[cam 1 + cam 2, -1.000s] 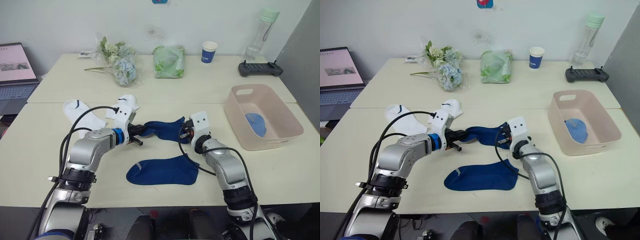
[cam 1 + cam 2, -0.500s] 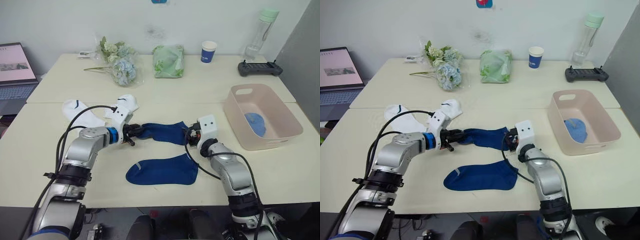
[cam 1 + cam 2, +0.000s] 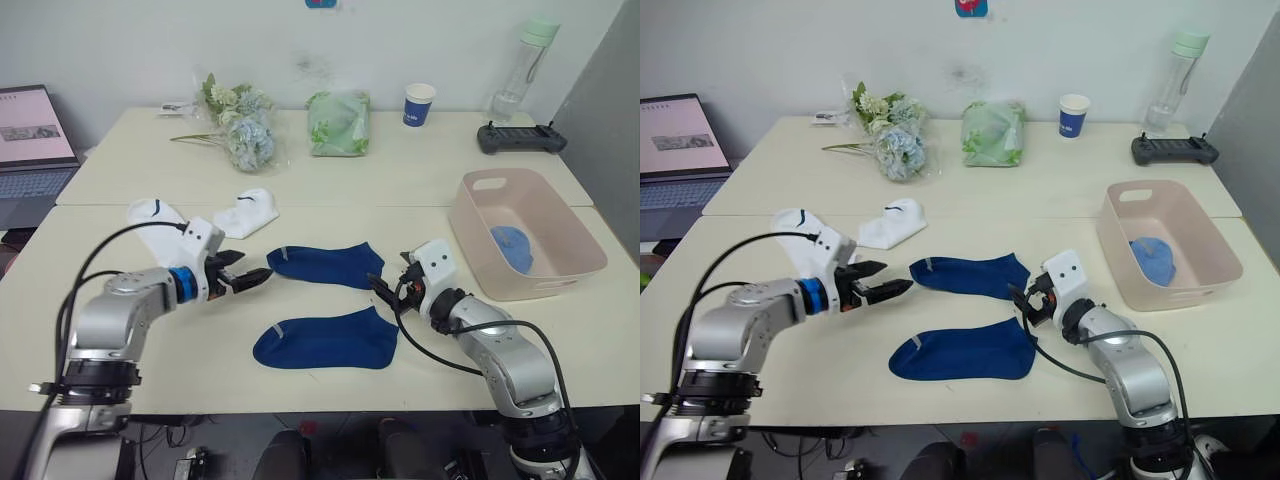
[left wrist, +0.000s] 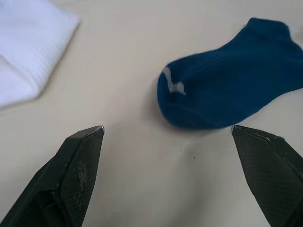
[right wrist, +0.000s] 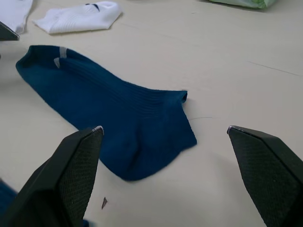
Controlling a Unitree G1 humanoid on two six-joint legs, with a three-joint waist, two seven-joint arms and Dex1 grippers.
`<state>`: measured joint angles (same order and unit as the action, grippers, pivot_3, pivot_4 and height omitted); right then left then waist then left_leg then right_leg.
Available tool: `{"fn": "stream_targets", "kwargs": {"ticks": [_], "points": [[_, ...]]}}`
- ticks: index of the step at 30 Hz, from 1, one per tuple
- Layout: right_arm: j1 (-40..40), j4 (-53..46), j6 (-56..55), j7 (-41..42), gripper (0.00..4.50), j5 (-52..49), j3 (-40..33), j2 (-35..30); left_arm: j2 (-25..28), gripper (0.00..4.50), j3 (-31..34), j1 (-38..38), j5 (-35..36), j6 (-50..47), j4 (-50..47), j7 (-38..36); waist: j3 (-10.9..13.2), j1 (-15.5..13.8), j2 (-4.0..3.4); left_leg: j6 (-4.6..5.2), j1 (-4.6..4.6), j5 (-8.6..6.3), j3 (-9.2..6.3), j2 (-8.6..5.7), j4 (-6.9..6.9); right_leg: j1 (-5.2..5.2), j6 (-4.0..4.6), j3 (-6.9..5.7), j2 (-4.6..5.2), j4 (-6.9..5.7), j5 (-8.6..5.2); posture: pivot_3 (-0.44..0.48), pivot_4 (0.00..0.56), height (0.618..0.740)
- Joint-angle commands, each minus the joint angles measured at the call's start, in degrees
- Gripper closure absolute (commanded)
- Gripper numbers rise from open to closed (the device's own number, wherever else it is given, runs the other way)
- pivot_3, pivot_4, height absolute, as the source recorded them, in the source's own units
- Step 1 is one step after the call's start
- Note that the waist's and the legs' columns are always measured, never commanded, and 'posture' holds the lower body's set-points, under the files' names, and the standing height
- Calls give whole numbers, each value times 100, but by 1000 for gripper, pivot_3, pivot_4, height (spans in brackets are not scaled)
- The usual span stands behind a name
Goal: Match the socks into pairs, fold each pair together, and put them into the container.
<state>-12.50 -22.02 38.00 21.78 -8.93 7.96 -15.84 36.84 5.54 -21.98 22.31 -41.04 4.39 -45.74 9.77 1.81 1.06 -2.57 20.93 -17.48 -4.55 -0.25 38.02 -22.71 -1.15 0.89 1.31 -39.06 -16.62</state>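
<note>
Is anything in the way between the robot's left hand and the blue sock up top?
No. Only bare table lies between the open left hand and the far navy sock.

Both arms are cased in rounded silver-grey metal shells, jointed in segments with dark seams between them. The left arm [image 3: 125,318] carries a bright blue ring just behind its wrist; a black band sits at the same place on the right arm [image 3: 505,350]. Each wrist ends in a white, boxy block with small dark dots on its face. Black cables loop loosely outside each arm, from wrist block back towards the elbow. The left gripper [image 3: 245,279] and right gripper [image 3: 383,290] are black; their fingers [image 4: 78,165] taper to pointed tips and show a fine cross-hatched texture.
</note>
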Motion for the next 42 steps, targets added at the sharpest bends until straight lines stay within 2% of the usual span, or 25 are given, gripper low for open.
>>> {"fn": "stream_targets", "kwargs": {"ticks": [1,5,9,12,14,17,24,25,27,28,33,37,42], "points": [[-254,127,-149,-106,0,165,25,-21,-304,12,70,-143,-48,73,-5,422,0,-3,0,0,-1,0,-2,1,0,2,1,-2,-1,-1,1,0,150,740],[-534,775,-298,-329,0,236,-69,234,-592,12,-60,-395,-209,134,324,698,-1,-3,1,-2,-8,1,2,-2,1,7,1,0,-2,0,2,0,150,740],[-913,1414,-380,-325,0,116,-227,454,-661,12,-168,-586,-280,82,602,707,-1,2,1,-5,-5,3,5,-3,-1,2,2,5,-1,2,2,0,150,740],[-1074,1809,-273,-160,0,75,-157,471,-682,611,-225,-699,-357,91,813,697,-1,0,1,-7,-5,4,8,-5,0,3,2,5,0,5,2,0,150,740],[-1147,2057,-390,-203,0,201,-65,479,-708,1176,-291,-735,-389,85,899,635,-1,0,1,-6,-5,4,7,-5,1,4,2,6,0,6,2,0,150,740],[-1270,2302,-494,-357,616,267,-83,624,-770,2158,-419,-724,-413,76,918,546,-2,0,0,-6,-5,4,7,-5,0,3,2,7,1,5,2,0,150,740],[-1243,2100,-556,-211,3122,225,-139,673,-752,4338,-428,-627,-449,151,815,498,-2,-2,1,-6,-6,4,7,-5,1,5,2,6,2,5,2,0,150,740],[-1238,2047,-565,-158,3457,190,-151,665,-743,4500,-433,-612,-451,182,783,474,-2,-2,1,-6,-6,4,7,-5,1,5,2,7,2,5,2,0,150,740],[-1229,1904,-557,-76,4226,155,-167,632,-745,4500,-377,-615,-401,212,665,452,-2,-2,0,-6,-6,4,7,-5,1,5,2,6,2,5,2,0,150,740],[-1225,1855,-561,-56,4465,157,-172,620,-750,4500,-349,-622,-380,210,620,450,-2,-2,1,-7,-5,4,6,-5,1,4,2,6,2,4,2,0,150,740],[-984,853,-400,274,4465,-229,-280,452,-617,4500,15,-471,93,-3,-246,247,-1,-2,1,-6,1,4,4,-3,1,0,2,6,3,6,2,0,150,740],[-464,-334,16,380,4465,-782,-417,379,-260,4500,276,122,598,-299,-1232,-91,-1,10,0,-7,10,4,5,3,-5,-12,1,7,3,9,1,0,150,740],[301,-1444,658,416,4465,-1230,-364,51,47,4500,798,907,1198,-761,-2181,-65,0,-2,-1,-4,7,2,4,5,-5,-9,1,7,3,6,1,0,150,740]]}}
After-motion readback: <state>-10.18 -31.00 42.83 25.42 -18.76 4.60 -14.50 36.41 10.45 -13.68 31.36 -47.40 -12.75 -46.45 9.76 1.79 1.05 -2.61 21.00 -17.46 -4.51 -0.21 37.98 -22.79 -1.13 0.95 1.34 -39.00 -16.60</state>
